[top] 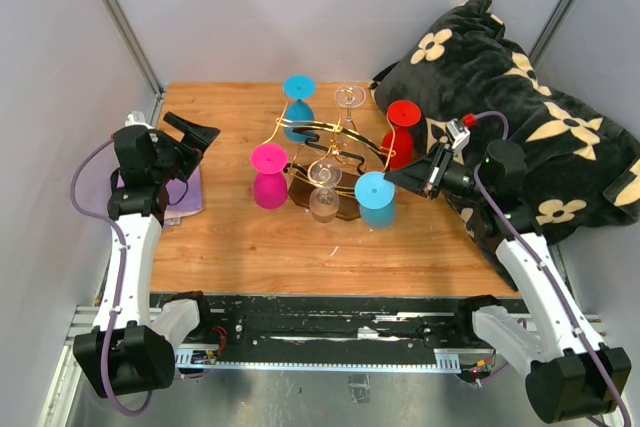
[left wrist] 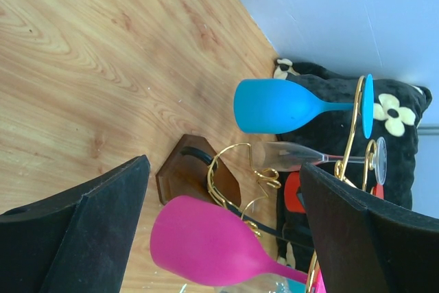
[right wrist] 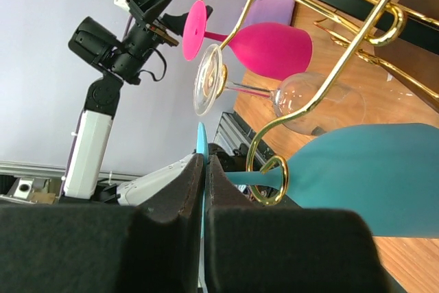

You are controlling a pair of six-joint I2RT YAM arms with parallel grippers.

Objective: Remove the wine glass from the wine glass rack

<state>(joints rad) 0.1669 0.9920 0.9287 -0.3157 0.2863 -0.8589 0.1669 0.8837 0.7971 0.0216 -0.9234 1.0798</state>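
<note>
Two arms flank the wine glass rack [left wrist: 185, 178], which stands mid-counter [top: 250, 247]. The left fingers [left wrist: 82, 238] are spread wide and empty, well apart from it. The teal wine glass [top: 378, 209] hangs bowl-down on the rack's near right wire, with the right fingers [right wrist: 171, 224] pressed together on its thin foot. The grasp looks made. Next, the stem must slide outward along the wire, clear of the end scroll.

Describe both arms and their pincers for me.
The left arm and the right arm both have white links with black joints and bases. A purple cable runs alongside each. The left pincer and the right pincer have black, wedge-shaped fingers.
</note>
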